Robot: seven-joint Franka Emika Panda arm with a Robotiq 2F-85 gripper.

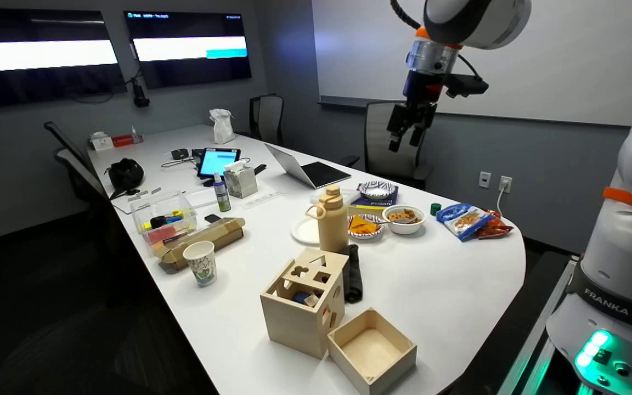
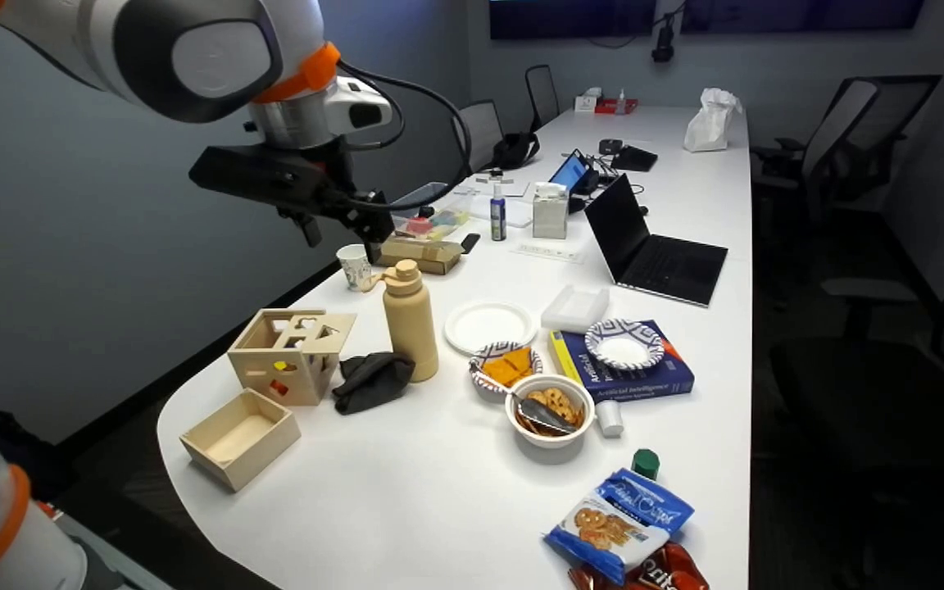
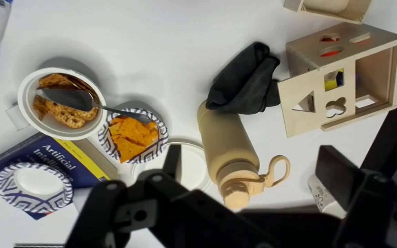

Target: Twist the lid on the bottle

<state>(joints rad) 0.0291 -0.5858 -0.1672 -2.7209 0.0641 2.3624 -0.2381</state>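
Hanging above the table (image 1: 420, 274), the claw (image 1: 405, 141) stands wide and empty, presumably to straddle the lid (image 2: 407, 271) topping the upright bottle (image 2: 412, 332) near the cloth (image 2: 372, 383).

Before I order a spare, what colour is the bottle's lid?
The lid is pale tan, clearest in the wrist view.

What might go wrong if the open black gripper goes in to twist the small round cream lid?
The upright cream bottle stands unclamped, so it may spin or tip along with the lid. The cream carry loop juts sideways near the lid and might snag the gripper. Should the bottle topple, it could strike the patterned paper bowl of orange chips nearby.
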